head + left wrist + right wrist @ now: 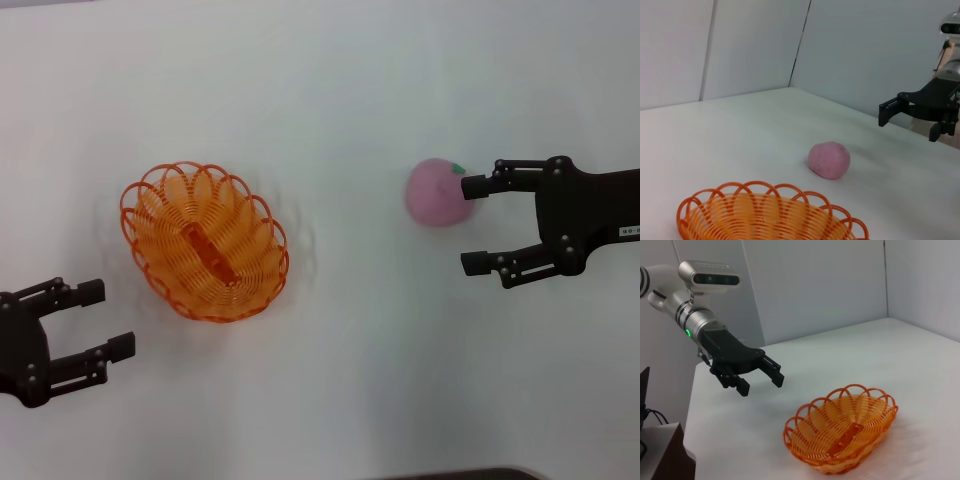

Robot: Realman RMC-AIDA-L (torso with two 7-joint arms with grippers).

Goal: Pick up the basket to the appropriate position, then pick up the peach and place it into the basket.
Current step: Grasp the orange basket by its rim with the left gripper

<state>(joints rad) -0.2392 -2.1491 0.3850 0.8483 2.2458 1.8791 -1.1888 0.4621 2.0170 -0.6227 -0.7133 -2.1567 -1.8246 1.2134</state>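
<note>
The orange wire basket (160, 215) lies empty on the white table, left of centre. It also shows in the left wrist view (740, 217) and the right wrist view (815, 432). The pink peach (436, 192) sits on the table to the right, and shows in the left wrist view (829, 160). My right gripper (472, 225) is open just right of the peach, its far fingertip by the peach's edge. In the left wrist view the right gripper (908, 125) hangs above the table. My left gripper (108, 318) is open and empty, near the basket's left side (761, 385).
The table (340, 380) is plain white, with bare surface between the basket and the peach. White walls stand behind it. A dark object (460, 474) shows at the front edge.
</note>
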